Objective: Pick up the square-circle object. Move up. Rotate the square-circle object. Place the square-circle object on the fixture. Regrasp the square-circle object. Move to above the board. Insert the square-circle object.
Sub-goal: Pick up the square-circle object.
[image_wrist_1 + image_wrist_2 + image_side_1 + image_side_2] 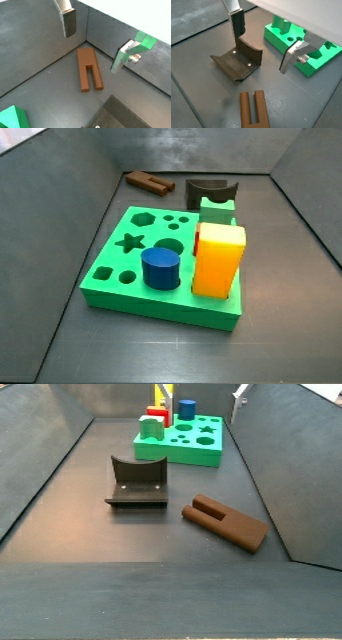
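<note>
1. The board (127,268), a bright-green slab with star, round and hexagon holes, rests on the dark floor and carries no readable writing.
2. A tall yellow-orange block (221,258) and a blue cylinder (163,267) stand in it.
3. The fixture (138,481) sits between the board and the peg.
4. The square-circle object (227,522), a dark-brown slotted peg, lies flat on the floor near a wall.
5. The gripper (95,39) hangs above it, fingers (69,23) spread wide, nothing between them.
</note>
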You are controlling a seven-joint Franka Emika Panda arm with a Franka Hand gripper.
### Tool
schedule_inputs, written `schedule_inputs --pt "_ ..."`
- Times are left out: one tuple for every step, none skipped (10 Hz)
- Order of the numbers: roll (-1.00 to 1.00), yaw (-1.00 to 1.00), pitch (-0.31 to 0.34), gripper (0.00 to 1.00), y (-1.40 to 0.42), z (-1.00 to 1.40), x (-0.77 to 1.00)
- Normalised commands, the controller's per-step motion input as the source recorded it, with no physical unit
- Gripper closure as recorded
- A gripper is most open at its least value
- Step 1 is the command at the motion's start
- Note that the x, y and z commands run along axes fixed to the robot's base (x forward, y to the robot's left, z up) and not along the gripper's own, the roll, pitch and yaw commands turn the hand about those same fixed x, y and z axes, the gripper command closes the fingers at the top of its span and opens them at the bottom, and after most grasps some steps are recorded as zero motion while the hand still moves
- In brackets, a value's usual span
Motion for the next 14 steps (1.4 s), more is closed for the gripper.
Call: schedule_inputs --pt "0.14 0.10 0.006 0.00 0.00 -0.03 0.05" --pt "0.00 0.50 -0.111 0.00 0.28 -0.38 0.00" --pt "0.00 0.54 0.003 0.00 0.29 -0.73 0.15" --pt "-0.14 0.63 -0.066 0.00 0.46 -0.78 -0.02" --pt "-0.12 0.77 -0.100 0.00 0.40 -0.72 -0.13" --pt "-0.08 0.83 -0.070 0.00 0.37 -0.82 -0.10" --pt "-0.09 0.76 -0.061 0.00 0.29 -0.80 -0.13" --pt "-0.11 0.67 -0.123 0.00 0.27 -0.70 -0.27" --pt "0.00 0.61 -0.141 0.00 0.10 -0.75 -0.29" --pt "0.00 0.60 -0.116 0.00 0.08 -0.68 -0.25" --pt "0.03 0.58 -0.091 0.00 0.06 -0.64 -0.23" --pt "0.04 0.58 -0.091 0.00 0.03 -0.62 -0.21" --pt "0.02 0.51 -0.091 0.00 0.07 -0.58 -0.11" --pt "-0.01 0.35 -0.054 0.00 0.07 -0.60 -0.11"
